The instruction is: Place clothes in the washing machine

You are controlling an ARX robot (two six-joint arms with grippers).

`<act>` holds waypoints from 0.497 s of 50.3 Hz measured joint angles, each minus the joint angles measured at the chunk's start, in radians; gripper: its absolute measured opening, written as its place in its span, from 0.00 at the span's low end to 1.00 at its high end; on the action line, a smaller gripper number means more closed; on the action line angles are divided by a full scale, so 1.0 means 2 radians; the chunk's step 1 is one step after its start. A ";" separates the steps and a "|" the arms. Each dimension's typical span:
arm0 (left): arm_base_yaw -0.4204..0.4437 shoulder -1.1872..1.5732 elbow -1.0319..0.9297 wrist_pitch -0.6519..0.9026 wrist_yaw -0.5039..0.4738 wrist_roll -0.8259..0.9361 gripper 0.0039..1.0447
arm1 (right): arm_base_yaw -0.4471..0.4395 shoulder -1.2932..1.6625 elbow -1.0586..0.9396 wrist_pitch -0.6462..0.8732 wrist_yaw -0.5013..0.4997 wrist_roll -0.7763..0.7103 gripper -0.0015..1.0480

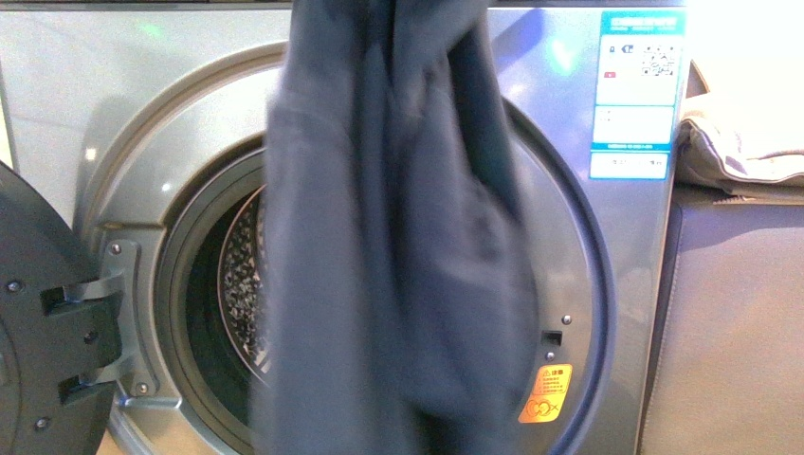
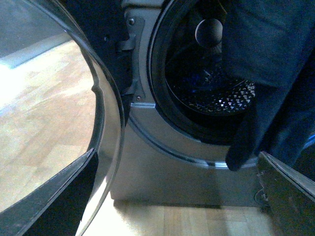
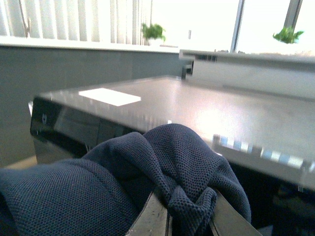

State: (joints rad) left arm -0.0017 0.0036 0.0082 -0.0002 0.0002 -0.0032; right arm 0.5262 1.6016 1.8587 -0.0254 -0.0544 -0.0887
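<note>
The clothes [image 1: 379, 237], a long slate-blue garment, hang from above the front view's top edge down across the washing machine's [image 1: 626, 284] round porthole. They cover most of the opening, and the perforated drum [image 1: 242, 275] shows only to their left. In the right wrist view my right gripper [image 3: 189, 216] is shut on a bunched fold of the clothes [image 3: 162, 162], held above the machine's flat top [image 3: 197, 108]. My left gripper [image 2: 177, 196] is open and holds nothing. It is low in front of the machine, with the clothes' [image 2: 266, 73] hanging end over the porthole's lower rim.
The washer's door [image 1: 38, 322] stands swung open at the left, and its glass bowl [image 2: 106, 123] is close to my left gripper. A beige folded cloth [image 1: 740, 142] lies on the grey cabinet [image 1: 740, 332] right of the washer. A wooden floor [image 2: 44, 123] lies below.
</note>
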 joint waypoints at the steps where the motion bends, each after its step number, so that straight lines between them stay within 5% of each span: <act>1: 0.000 0.000 0.000 0.000 0.000 0.000 0.94 | 0.001 0.009 0.010 0.013 0.000 0.000 0.05; 23: 0.000 0.000 0.000 0.000 0.000 0.000 0.94 | 0.005 0.046 0.013 0.018 0.000 0.000 0.05; 25: 0.016 0.002 0.000 0.013 0.045 -0.023 0.94 | 0.005 0.046 0.013 0.018 0.000 0.000 0.05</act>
State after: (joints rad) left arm 0.0299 0.0074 0.0074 0.0265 0.0906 -0.0490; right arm 0.5354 1.6928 1.8843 0.0113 -0.0544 -0.0891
